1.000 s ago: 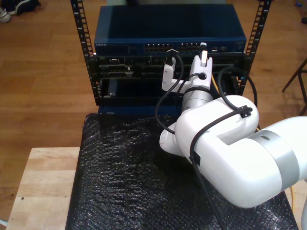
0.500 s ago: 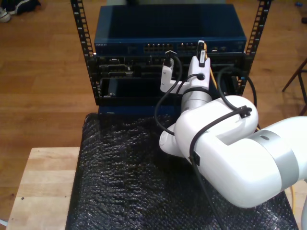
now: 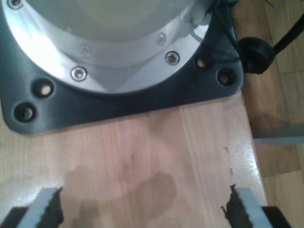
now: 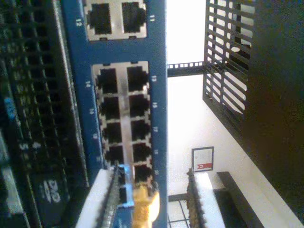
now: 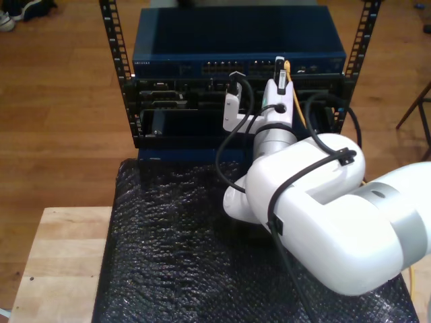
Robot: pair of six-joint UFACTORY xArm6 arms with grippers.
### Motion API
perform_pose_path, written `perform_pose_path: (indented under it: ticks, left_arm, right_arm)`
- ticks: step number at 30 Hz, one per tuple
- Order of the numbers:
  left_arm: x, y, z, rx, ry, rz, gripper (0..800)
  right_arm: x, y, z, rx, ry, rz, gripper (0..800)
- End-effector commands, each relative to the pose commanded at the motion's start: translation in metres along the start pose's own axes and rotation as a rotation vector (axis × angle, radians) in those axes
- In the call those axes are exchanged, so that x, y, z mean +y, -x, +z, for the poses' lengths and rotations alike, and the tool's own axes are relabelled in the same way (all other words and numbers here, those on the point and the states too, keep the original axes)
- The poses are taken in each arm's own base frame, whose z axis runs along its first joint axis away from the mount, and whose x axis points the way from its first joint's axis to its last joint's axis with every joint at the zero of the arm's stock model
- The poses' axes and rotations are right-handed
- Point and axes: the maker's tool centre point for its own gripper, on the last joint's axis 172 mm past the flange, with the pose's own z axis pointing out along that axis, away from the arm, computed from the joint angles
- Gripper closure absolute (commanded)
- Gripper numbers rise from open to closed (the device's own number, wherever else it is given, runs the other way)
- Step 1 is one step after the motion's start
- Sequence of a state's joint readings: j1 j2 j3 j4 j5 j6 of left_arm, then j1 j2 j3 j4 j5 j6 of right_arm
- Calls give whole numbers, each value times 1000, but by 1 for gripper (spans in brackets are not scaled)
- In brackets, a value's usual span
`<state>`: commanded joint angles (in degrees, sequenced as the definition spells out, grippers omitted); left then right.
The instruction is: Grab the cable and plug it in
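1. Blue metal is what matters in the exterior view's upper middle: the switch (image 5: 239, 47) sits at the top of a black rack (image 5: 128, 101), its row of ports facing my arm. Below lie a black bubble-wrap mat (image 5: 175, 249) and a pale wooden table (image 5: 60, 256).

2. Near the middle of the exterior view, my second gripper (image 5: 281, 67) is raised to the port row. Its jaws are part open around the cable (image 5: 289, 74), whose yellow-orange line runs down along the wrist.

3. In the second wrist view the yellow cable end (image 4: 142, 204) sits loose between the parted serrated fingers (image 4: 111, 199), just beside the lowest ports of the numbered block (image 4: 121, 123). Whether the plug has entered a socket I cannot tell; its clear tip is hard to make out.

4. I judge the step in hand to be the release of the cable at the ports, with the jaws opening. The next move calls for drawing the open gripper away from the cable and the switch.

5. My first gripper (image 3: 142, 209) looks down on bare wood by an arm's base plate (image 3: 118, 71); its jaws stand apart, holding nothing.
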<state>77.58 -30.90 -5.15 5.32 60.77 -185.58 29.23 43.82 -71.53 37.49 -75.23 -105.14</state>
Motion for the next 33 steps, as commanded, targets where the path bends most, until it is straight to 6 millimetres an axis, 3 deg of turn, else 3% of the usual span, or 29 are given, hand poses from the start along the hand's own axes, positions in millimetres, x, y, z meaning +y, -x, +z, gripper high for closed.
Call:
perform_pose_path:
  ticks: [7,15,20,26,33]
  left_arm:
    - [0,0,0,0,0,0,0]
    - [0,0,0,0,0,0,0]
    - [0,0,0,0,0,0,0]
    - [0,0,0,0,0,0,0]
    - [0,0,0,0,0,0,0]
  right_arm:
    - [20,7,-19,16,-29,-7,397]
    - [39,14,-28,52,-117,11,361]
    - [50,7,-36,128,-191,7,275]
    - [54,46,-35,121,-312,25,196]
    - [56,72,-44,191,-427,-54,57]
